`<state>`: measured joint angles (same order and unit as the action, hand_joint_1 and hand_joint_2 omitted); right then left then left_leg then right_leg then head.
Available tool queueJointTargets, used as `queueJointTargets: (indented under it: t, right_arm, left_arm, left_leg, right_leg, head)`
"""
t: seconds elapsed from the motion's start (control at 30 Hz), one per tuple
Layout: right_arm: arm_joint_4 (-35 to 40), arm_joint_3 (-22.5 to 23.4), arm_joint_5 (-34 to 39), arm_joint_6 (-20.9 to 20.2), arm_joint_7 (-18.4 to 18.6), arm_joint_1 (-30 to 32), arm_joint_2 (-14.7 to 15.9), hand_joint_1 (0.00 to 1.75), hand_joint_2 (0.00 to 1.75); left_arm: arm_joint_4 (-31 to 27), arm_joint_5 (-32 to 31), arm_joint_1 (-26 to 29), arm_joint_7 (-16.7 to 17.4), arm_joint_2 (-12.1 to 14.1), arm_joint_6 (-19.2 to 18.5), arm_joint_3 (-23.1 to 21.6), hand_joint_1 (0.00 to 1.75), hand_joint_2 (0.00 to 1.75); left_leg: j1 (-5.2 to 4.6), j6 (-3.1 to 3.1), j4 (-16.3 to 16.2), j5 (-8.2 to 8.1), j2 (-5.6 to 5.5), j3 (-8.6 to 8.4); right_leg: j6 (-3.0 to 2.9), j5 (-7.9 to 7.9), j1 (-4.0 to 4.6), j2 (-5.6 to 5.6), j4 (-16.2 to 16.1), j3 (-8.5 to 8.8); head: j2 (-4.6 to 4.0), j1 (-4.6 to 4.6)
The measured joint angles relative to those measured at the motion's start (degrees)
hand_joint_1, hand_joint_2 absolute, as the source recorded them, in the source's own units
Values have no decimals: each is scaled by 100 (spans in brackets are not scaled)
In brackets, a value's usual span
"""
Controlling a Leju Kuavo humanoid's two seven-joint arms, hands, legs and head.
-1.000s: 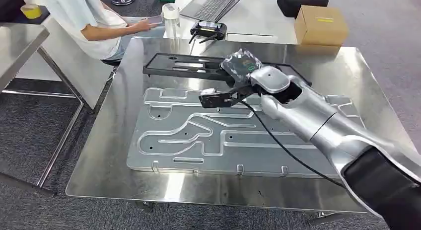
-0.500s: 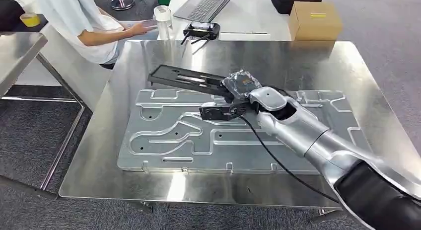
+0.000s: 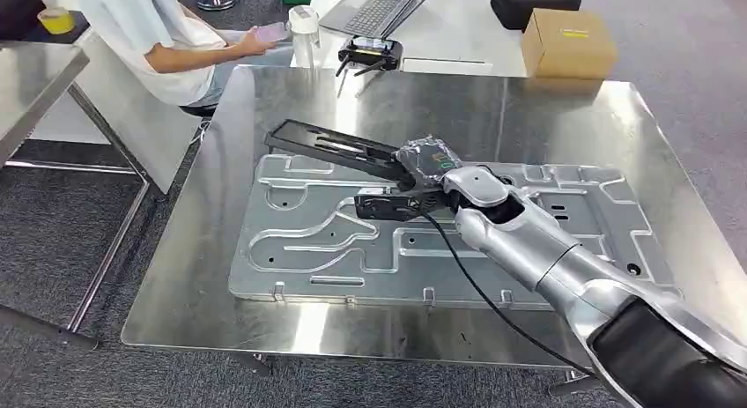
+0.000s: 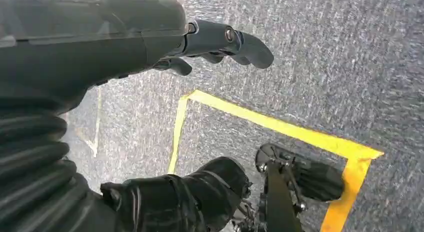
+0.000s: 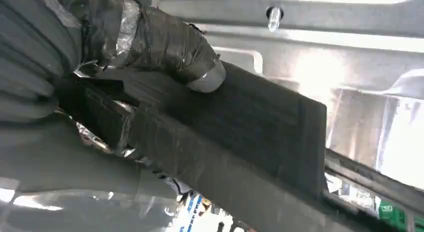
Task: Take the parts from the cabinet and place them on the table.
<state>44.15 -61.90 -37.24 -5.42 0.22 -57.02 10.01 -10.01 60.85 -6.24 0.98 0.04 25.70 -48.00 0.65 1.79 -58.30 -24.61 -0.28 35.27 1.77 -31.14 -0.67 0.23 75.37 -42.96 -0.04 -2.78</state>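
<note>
Right hand (image 3: 429, 164): clamped on middle of black plastic part (image 3: 339, 147).
Part position: tilted above grooved aluminium plate (image 3: 352, 249) on steel table (image 3: 185, 276).
Left hand (image 4: 220, 41): hanging, fingers loosely curled, nothing held.
Advice: lower level, far end first, release after contact.

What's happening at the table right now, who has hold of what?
The robot's right hand grips the middle of a long black part, holding it tilted over the large grooved metal plate that lies on the steel table. Its far end is raised near the plate's back edge. The left hand hangs over the floor, holding nothing. A person sits beyond the table, looking at a phone.
</note>
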Motion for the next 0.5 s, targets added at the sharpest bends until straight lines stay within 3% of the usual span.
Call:
queueJointTargets:
  t: [0.03,0.1,0.13,0.17,0.23,0.3,0.33,0.43,0.47,0.5]
  right_arm:
    - [0,9,0,0,0,5,2,175,175]
    - [0,33,-4,-4,11,-2,6,175,175]
    - [0,44,-13,-11,11,-7,9,175,175]
    - [24,46,-15,-20,11,-6,11,0,0]
    - [46,59,-31,-46,31,9,17,0,0]
    - [92,83,-35,-68,50,3,44,0,0]
    - [116,101,-39,-72,66,-5,52,0,0]
    - [168,111,-57,-125,98,-8,63,0,0]
    - [184,113,-59,-162,103,-6,70,0,0]
    - [199,114,-61,-166,107,-2,74,0,0]
  left_arm:
    - [0,0,2,-2,0,7,0,0,175]
    - [-2,4,6,-39,-15,9,0,0,175]
    - [-2,9,7,-68,-20,9,0,0,175]
    - [-2,15,0,-87,-20,4,0,0,175]
    - [-2,11,3,-103,-20,-29,0,0,175]
    - [-2,-13,8,-101,-20,-46,0,0,175]
    - [-2,-24,16,-101,-24,-68,0,0,0]
    - [0,-35,11,-129,-26,-63,0,0,0]
    - [-2,-22,12,-136,-28,-63,0,0,0]
    - [-2,-11,14,-142,-28,-70,0,0,0]
  left_leg:
    - [0,-7,-15,-8,-4,0]
    - [1,-49,-72,-46,-12,-1]
    - [-36,-81,-96,-64,-16,30]
    - [-41,-99,-118,-61,-16,51]
    - [-29,-154,-72,-27,-13,43]
    - [-18,-216,-126,-101,-3,74]
    - [-18,-243,-323,-255,-1,142]
    - [1,-305,-1553,-796,-1,696]
    - [1,-316,-1809,-818,-1,821]
    - [2,-315,-1732,-702,-1,797]
  right_leg:
    - [-10,202,-4,-1,-330,152]
    - [-55,681,-4,-6,-1402,677]
    - [-68,564,20,-3,-1546,769]
    - [-87,602,23,4,-1576,757]
    - [-121,610,43,18,-1571,739]
    - [-200,661,-12,9,-1653,779]
    - [-234,668,-19,10,-1662,784]
    - [-250,672,-16,11,-1654,775]
    - [-253,669,-16,11,-1648,777]
    - [-254,667,-16,12,-1642,778]
  head:
    - [0,2]
    - [0,4]
    - [0,-2]
    - [2,-18]
    - [0,-7]
    - [0,-4]
    - [0,-31]
    - [0,-37]
    - [0,-37]
    - [0,-37]
